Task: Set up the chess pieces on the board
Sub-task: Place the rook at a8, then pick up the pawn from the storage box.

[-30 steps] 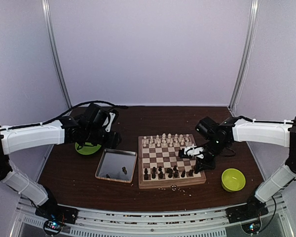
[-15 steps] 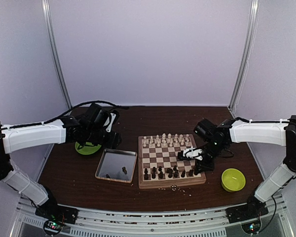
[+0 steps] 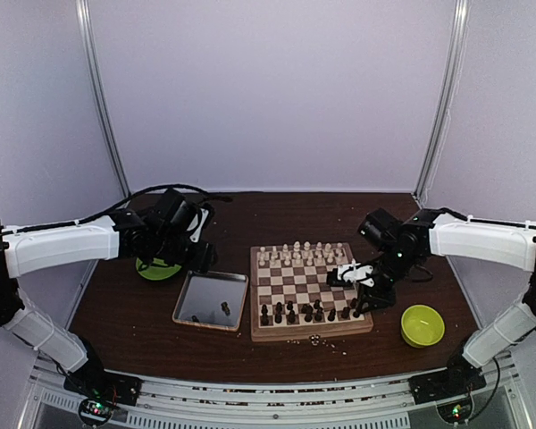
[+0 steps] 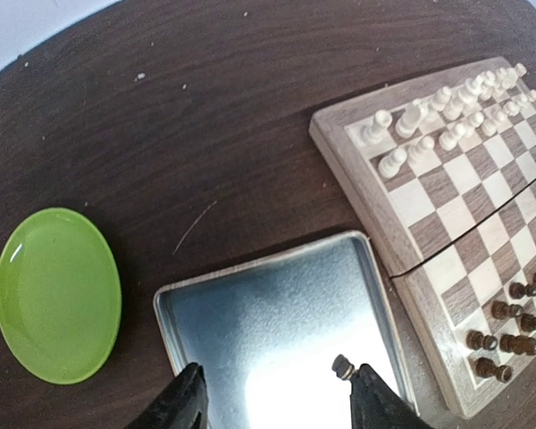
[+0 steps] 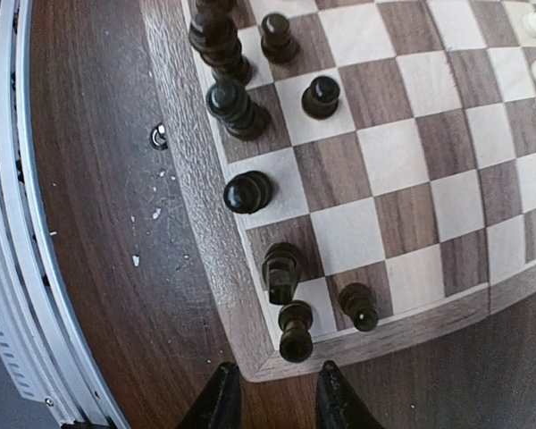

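My right gripper (image 5: 275,398) sat at the bottom edge of the right wrist frame, fingers spread a little with nothing between them, just off the tan corner of the board (image 5: 205,232). Bare counter (image 5: 98,223) filled the lower left there, with a metal rail (image 5: 9,223) along the left edge. The board's middle rows showed bare squares.

My left gripper (image 4: 277,402) sat at the bottom of the left wrist frame, fingers spread wide and empty, over the silver tray (image 4: 250,304). The tray's right rim lay just beside the board.

The chess pieces (image 5: 247,191) were dark brown turned wood with round heads, small against the squares. They were bunched in the two rows along the board's near edge, lower centre of the top view. I counted at least eight in the right wrist frame; I couldn't tell the full total.

One dark piece (image 4: 342,366) lay in the tray, close to my left gripper's right finger. The pale pieces (image 4: 429,125) filled two far rows, too small to count. There were two green dishes: plate (image 4: 58,295) on the left, bowl (image 3: 422,324) on the right.
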You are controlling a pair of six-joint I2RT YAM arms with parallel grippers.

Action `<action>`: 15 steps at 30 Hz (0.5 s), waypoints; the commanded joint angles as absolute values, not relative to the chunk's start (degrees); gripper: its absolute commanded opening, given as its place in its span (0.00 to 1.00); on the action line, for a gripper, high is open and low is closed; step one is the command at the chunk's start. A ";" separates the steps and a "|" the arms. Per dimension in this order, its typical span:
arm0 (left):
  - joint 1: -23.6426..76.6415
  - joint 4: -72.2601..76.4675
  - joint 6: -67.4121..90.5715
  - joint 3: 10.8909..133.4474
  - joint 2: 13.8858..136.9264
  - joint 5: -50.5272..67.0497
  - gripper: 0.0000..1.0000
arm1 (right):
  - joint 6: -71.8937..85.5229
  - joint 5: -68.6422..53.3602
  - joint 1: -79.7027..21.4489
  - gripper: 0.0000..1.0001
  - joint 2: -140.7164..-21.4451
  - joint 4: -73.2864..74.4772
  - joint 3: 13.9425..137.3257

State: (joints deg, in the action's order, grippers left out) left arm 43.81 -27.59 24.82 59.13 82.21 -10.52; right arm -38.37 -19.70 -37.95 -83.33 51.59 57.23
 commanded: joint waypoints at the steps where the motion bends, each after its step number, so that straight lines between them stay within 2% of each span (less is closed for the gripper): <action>1: 43.68 -35.12 28.78 60.02 82.87 -11.67 0.55 | -37.22 -20.70 -37.66 0.31 -78.60 55.27 60.74; 9: 43.68 -39.53 29.49 58.13 88.36 0.96 0.47 | -33.85 -23.40 -33.06 0.33 -74.77 48.17 56.23; 15: 43.68 -44.26 23.95 59.94 90.56 3.49 0.43 | -33.30 -26.80 -29.23 0.33 -72.95 44.55 53.07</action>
